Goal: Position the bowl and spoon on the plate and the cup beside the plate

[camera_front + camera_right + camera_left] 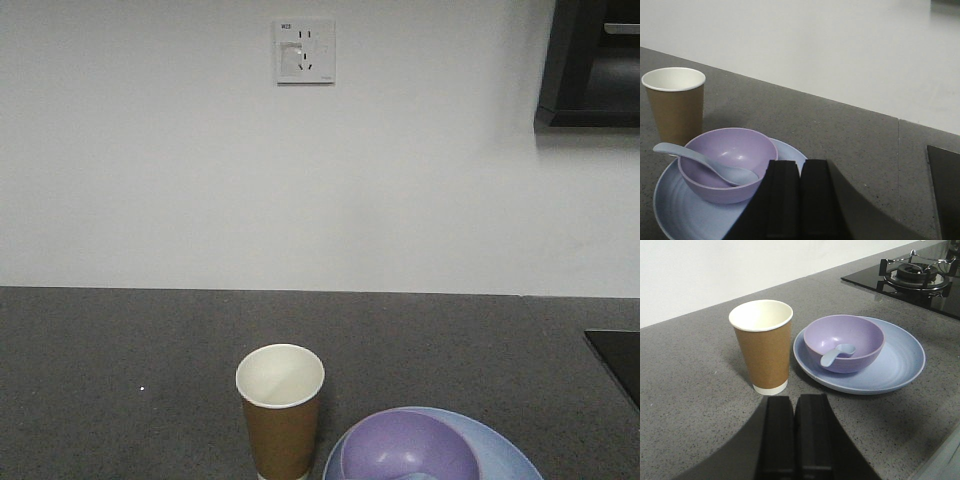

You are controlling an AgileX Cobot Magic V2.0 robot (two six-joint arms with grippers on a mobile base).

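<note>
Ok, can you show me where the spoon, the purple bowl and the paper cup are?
spoon (837, 354): left wrist view, on its scoop inside the bowl.
bowl (860, 332): left wrist view, on its inner wall.
cup (763, 352): left wrist view, on its brown side.

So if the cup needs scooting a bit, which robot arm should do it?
Probably the left. In its wrist view the cup stands just ahead of the shut left gripper, nothing between. From the right gripper, the bowl and plate are in the way.
</note>
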